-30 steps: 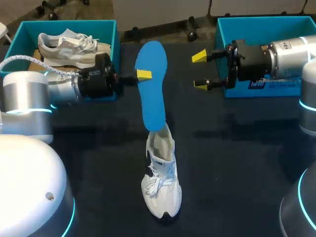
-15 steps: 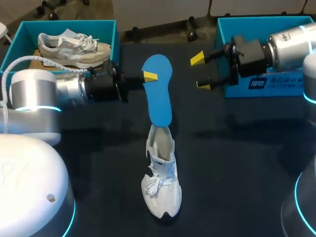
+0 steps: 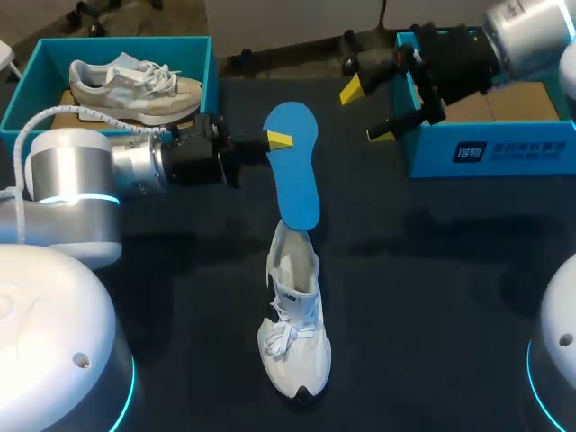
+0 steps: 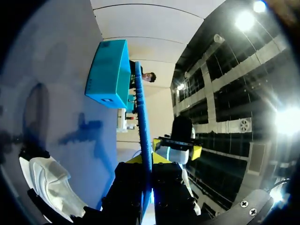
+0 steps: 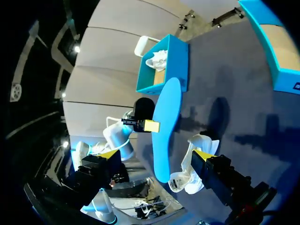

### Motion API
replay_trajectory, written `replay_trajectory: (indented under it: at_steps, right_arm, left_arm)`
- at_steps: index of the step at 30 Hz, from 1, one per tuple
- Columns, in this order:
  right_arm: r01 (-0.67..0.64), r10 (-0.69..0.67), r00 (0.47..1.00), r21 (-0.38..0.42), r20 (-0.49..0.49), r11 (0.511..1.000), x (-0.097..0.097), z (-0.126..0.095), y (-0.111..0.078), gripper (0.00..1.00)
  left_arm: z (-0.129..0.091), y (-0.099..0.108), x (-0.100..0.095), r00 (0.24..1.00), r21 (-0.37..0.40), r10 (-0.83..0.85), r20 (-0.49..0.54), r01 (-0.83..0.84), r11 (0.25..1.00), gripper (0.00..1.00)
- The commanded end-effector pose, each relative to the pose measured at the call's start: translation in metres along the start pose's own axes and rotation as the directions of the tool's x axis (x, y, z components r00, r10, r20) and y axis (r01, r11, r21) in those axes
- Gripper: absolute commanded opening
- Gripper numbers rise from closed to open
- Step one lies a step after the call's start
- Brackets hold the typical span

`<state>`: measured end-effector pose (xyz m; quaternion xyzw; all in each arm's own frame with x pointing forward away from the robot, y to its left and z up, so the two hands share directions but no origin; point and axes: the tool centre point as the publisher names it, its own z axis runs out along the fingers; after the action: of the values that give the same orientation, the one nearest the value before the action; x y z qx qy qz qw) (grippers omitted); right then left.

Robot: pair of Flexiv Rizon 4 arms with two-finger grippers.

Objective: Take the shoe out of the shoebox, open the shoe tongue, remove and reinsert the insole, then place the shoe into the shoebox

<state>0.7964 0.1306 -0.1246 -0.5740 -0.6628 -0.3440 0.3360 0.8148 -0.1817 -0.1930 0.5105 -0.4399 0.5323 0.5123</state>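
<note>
A white shoe [image 3: 293, 326] stands on the dark table, toe toward me. A blue insole [image 3: 296, 171] is held on end above it, its lower end at the shoe's opening. My left gripper [image 3: 277, 140] is shut on the insole's upper edge. In the left wrist view the insole [image 4: 142, 112] runs edge-on out from that gripper [image 4: 148, 161], with the shoe [image 4: 47, 183] below. My right gripper [image 3: 367, 113] hangs open and holds nothing, off to the right of the insole by the right shoebox [image 3: 504, 155]. Its wrist view shows the insole [image 5: 165, 123], the shoe [image 5: 196, 164] and my left gripper [image 5: 150, 125].
A second teal shoebox [image 3: 209, 76] at the back left holds a beige and white shoe [image 3: 135, 88]. The right shoebox shows a bare cardboard floor. The open dark tabletop [image 3: 450, 297] stretches around the white shoe.
My left gripper has carried the insole a little to the right, over the shoe's opening. My right arm has pulled back and up toward the right shoebox, still open.
</note>
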Motion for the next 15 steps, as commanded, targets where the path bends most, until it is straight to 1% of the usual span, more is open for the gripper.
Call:
replay_trajectory:
  at_steps: [1,6,10,15]
  right_arm:
    - [-0.017,0.009,0.951,0.023,0.310,1.000,0.018,-0.006,0.001,1.00]
    - [-0.037,0.014,0.887,0.040,0.462,0.999,0.034,-0.002,0.003,1.00]
    - [-0.043,0.007,0.840,0.055,0.543,0.998,0.044,0.004,0.004,1.00]
    - [-0.055,0.010,0.767,0.049,0.642,0.997,0.056,0.014,0.003,1.00]
  left_arm:
    - [0.002,-0.002,-0.002,1.000,-0.002,0.001,-0.002,-0.001,1.000,0.00]
    - [0.002,-0.002,-0.002,1.000,-0.002,0.001,-0.002,-0.001,1.000,0.00]
    - [0.002,-0.002,-0.002,1.000,-0.002,0.001,-0.002,-0.001,1.000,0.00]
    - [0.002,-0.002,-0.002,1.000,-0.002,0.001,-0.002,-0.001,1.000,0.00]
